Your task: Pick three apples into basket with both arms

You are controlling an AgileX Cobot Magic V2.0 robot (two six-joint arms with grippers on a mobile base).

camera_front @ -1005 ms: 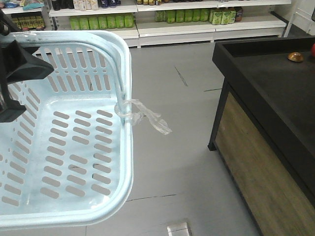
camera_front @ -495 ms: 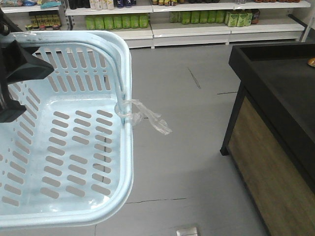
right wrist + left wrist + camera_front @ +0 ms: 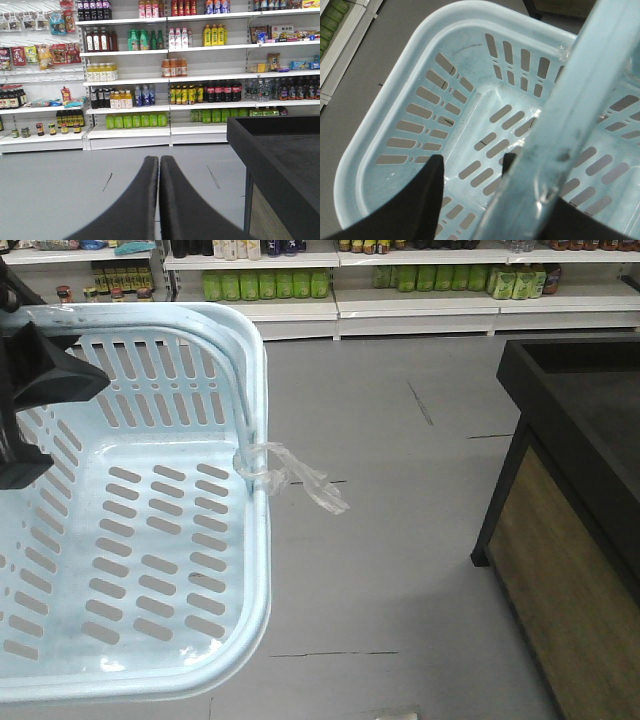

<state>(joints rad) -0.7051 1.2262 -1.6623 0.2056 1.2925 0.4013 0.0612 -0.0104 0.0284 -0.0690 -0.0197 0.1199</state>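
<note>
Before shop shelves [image 3: 130, 132], right end effector [image 3: 159, 159] sits clenched empty, left end effector [image 3: 472, 162] seemingly grasping the basket [image 3: 262, 570].

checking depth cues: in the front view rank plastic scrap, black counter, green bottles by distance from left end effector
From left end effector:
1. plastic scrap, on basket rim
2. black counter, right side
3. green bottles, far back
</note>
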